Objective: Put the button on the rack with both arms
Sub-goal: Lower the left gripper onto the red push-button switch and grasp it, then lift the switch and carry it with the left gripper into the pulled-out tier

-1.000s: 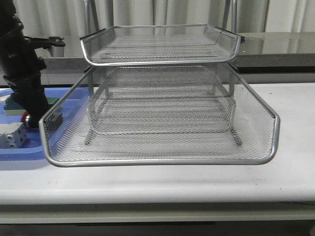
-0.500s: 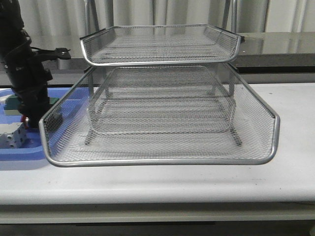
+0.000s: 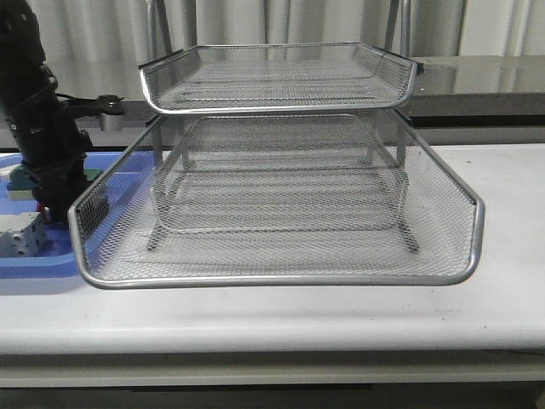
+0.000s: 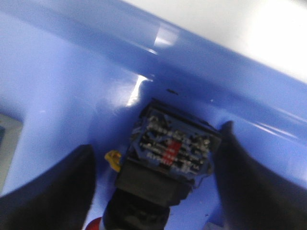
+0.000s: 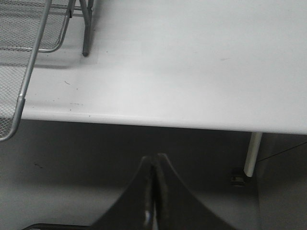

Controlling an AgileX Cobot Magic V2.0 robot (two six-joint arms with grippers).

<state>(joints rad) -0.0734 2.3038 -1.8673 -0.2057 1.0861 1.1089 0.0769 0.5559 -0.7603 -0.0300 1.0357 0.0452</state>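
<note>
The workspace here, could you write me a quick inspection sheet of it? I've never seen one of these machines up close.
Surface: white table, bare in front of the rack.
Job's things: the button lies in the blue tray, not yet on the rack; no part seen on the rack's tiers.
Clutter: a white-grey block in the blue tray; a small yellow piece beside the button.
End effectors: left end effector open, its fingers either side of the button, gaps visible; right end effector shut, empty, beyond the table edge.
Cables: a thin dark one below the table, near the leg at right.
Surroundings: pale curtains and a grey counter behind.
</note>
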